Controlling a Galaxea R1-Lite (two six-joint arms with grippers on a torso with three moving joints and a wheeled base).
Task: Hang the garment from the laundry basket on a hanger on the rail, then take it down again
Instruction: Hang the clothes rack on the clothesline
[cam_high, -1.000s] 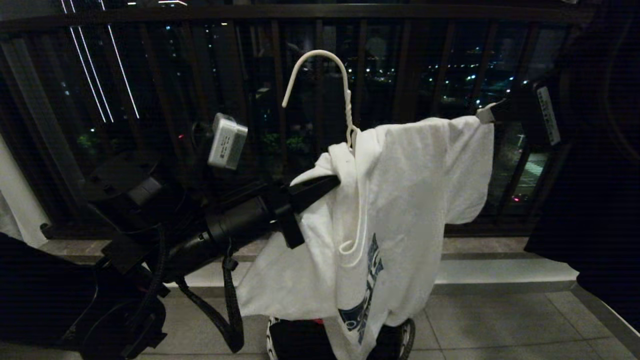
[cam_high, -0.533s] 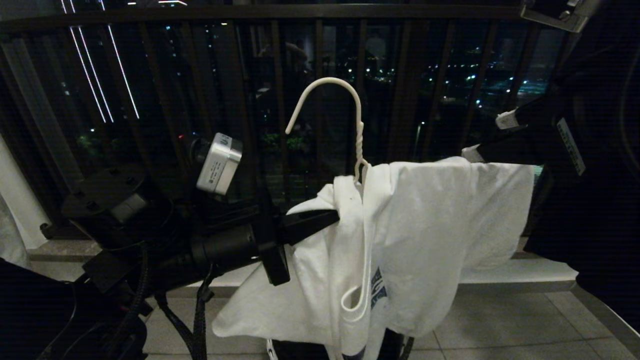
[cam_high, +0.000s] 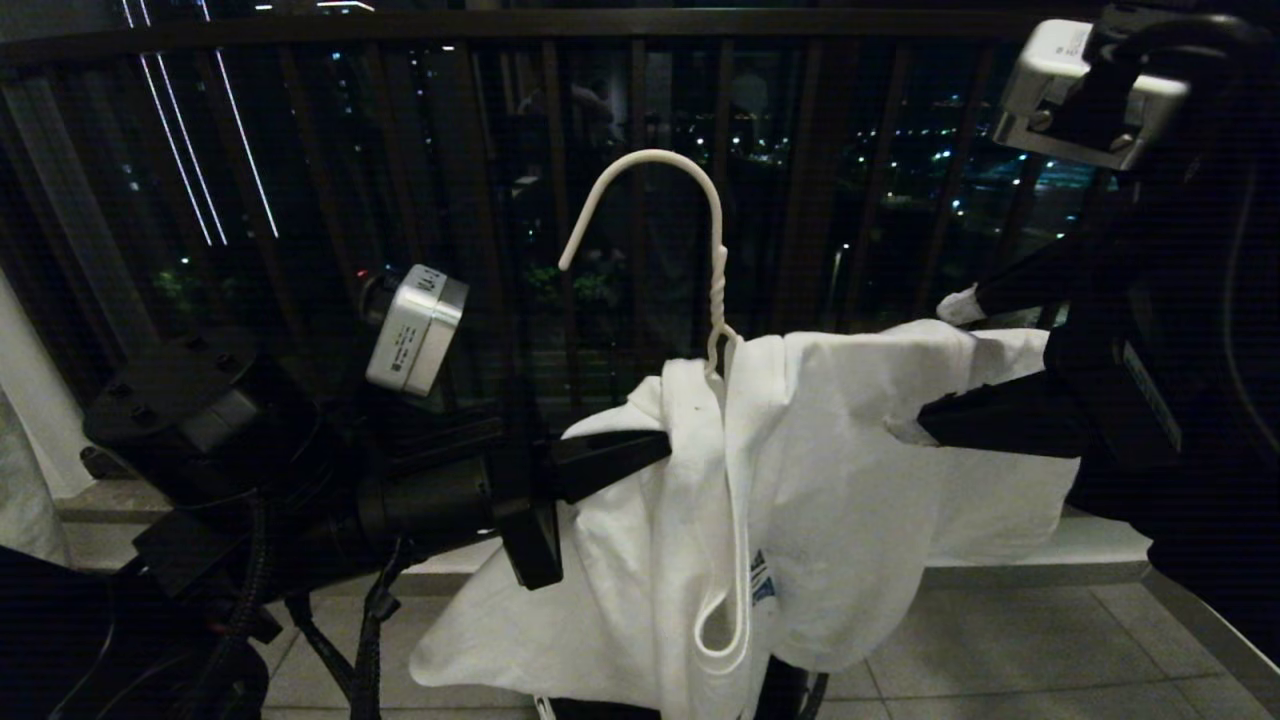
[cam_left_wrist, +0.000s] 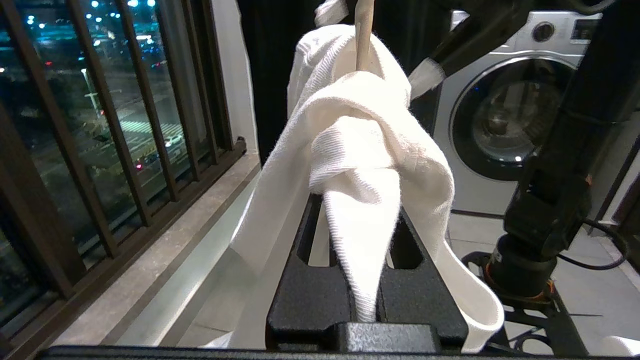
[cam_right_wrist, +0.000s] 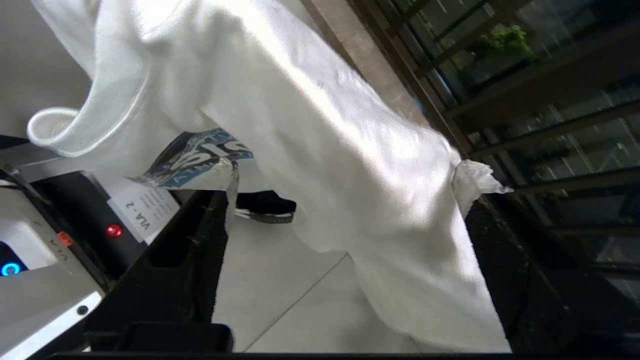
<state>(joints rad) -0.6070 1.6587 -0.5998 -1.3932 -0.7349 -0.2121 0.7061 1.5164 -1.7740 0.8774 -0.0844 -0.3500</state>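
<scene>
Since a second ago: right gripper (cam_high: 945, 365) has let go of the shirt's shoulder end and spread its jaws; it now sits with one finger above the cloth and one in front of it. Hanger (cam_high: 700, 300) and garment (cam_high: 830, 480) have dropped lower in the head view, hook tip a bit further from the top bar of the balcony railing (cam_high: 600, 25).

Left to right:
- Left arm comes in from lower left of the head view. Left gripper (cam_high: 655, 450) is clamped tight on a bunched fold of the garment just below the hanger's twisted neck. Left wrist view confirms: cloth pinched between the two black fingers (cam_left_wrist: 305, 295), hanger wire rising out of the top of the bundle.
- Hanger is held up in mid-air, hook upright and free, hooked on nothing. Only the hook and neck show; shoulders are under the cloth.
- Garment is draped over the hanger, in front of the balcony railing, above the tiled floor (cam_high: 1000, 650). Collar hangs down in a long loop at centre, part of the blue logo (cam_high: 762, 580) shows beside it. Right half is spread out level towards the right gripper.
- Right gripper: jaws wide apart, straddling the shirt's right edge, gripping nothing. Right wrist view shows cloth lying between the two fingers, white pad tips visible on both sides.
- A washing machine (cam_left_wrist: 505, 115) is visible behind the right arm in the left wrist view.
</scene>
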